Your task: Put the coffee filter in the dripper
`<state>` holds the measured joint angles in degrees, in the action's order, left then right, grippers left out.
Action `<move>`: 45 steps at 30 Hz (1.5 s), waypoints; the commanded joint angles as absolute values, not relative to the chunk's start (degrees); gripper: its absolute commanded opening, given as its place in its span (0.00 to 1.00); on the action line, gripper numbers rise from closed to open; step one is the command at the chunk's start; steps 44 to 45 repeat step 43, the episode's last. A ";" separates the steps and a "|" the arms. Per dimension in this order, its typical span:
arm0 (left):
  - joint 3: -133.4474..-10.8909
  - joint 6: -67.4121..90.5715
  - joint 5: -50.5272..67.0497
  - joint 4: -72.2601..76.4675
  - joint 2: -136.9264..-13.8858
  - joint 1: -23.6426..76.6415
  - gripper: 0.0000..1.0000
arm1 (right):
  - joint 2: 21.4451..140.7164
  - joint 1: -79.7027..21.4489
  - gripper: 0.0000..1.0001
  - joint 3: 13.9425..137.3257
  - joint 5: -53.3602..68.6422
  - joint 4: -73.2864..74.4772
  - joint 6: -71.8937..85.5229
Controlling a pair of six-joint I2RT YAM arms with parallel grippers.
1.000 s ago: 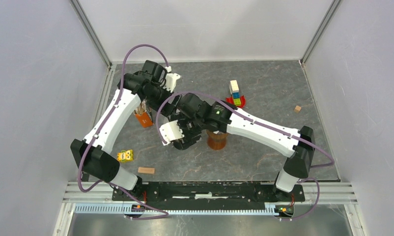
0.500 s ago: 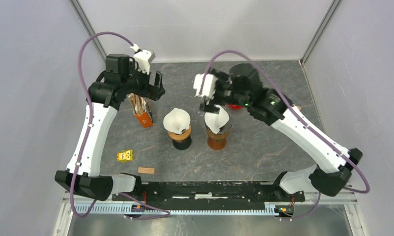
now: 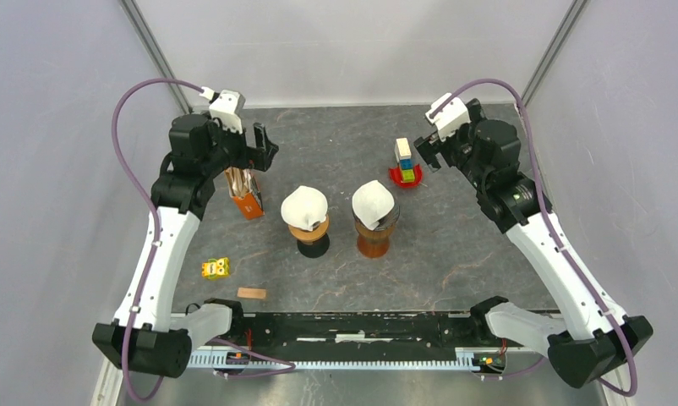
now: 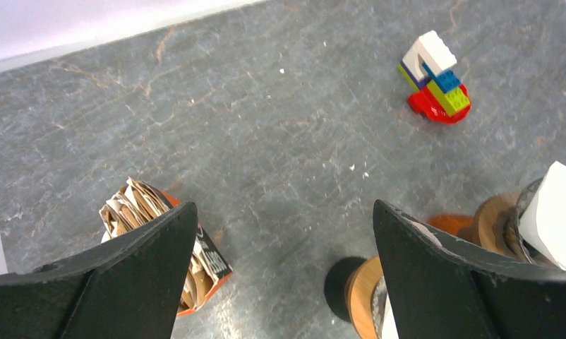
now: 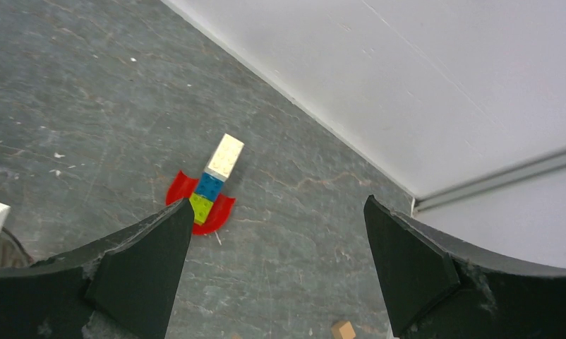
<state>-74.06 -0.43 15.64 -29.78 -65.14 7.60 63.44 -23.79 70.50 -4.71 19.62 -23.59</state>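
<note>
Two drippers stand mid-table. The left dripper (image 3: 312, 239), wood on a black base, holds a white coffee filter (image 3: 304, 204). The right amber dripper (image 3: 374, 240) holds a second white filter (image 3: 374, 201). My left gripper (image 3: 264, 150) is open and empty, raised behind and left of the drippers, above the orange filter box (image 3: 247, 196). Its wrist view shows the gripper (image 4: 284, 272), the box (image 4: 160, 240), the left dripper (image 4: 363, 293) and the right filter (image 4: 559, 212). My right gripper (image 3: 427, 152) is open and empty, raised at the back right; its own view shows it (image 5: 277, 275) empty.
A stack of toy bricks on a red base (image 3: 405, 162) stands behind the drippers, below my right gripper; it also shows in both wrist views (image 4: 435, 85) (image 5: 213, 187). A small tan cube (image 3: 511, 187) lies at the right. A yellow toy (image 3: 215, 268) and a wooden block (image 3: 252, 293) lie at the front left.
Both arms have pulled up and back from the drippers, the left to the back left, the right to the back right. The right gripper has left a white filter in the left dripper.
</note>
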 commanded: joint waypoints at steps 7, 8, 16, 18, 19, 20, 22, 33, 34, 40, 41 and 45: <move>-71.78 3.84 16.00 -15.66 -60.68 6.94 1.00 | 54.98 -18.83 0.98 63.47 -5.59 9.10 -19.53; -71.97 3.04 16.31 -15.96 -60.54 6.94 1.00 | 54.63 -18.68 0.98 63.52 -5.30 9.14 -19.51; -74.26 -2.31 16.50 -21.62 -60.03 6.94 1.00 | 55.17 -17.29 0.98 63.06 -3.40 9.05 -17.71; -74.27 -2.65 16.47 -22.47 -59.96 6.95 1.00 | 55.40 -16.74 0.98 62.95 -2.34 8.91 -16.86; -74.21 -2.72 16.61 -22.71 -59.95 6.94 1.00 | 55.46 -16.57 0.98 62.94 -1.83 8.94 -16.72; -74.18 -2.71 16.90 -22.97 -60.06 6.95 1.00 | 55.59 -16.33 0.98 62.94 -1.61 8.90 -16.55; -74.26 -2.56 17.63 -23.24 -60.27 6.94 1.00 | 55.62 -15.94 0.98 62.93 -1.51 8.87 -16.28; -74.32 -2.53 18.19 -23.68 -60.74 6.95 1.00 | 56.08 -15.03 0.98 62.98 -0.43 8.88 -15.38; -74.27 -2.55 18.11 -23.64 -60.73 6.94 1.00 | 56.17 -15.03 0.98 62.94 -0.51 8.89 -15.38; -73.85 -2.65 18.10 -23.47 -60.58 6.94 1.00 | 56.02 -14.94 0.98 62.68 -0.36 8.94 -15.29; -73.75 -2.64 18.11 -23.44 -60.64 6.99 1.00 | 56.04 -14.92 0.98 62.69 -0.28 8.86 -15.29; -73.58 -2.73 18.21 -23.37 -60.49 6.95 1.00 | 56.09 -14.84 0.98 62.82 -0.18 8.91 -15.29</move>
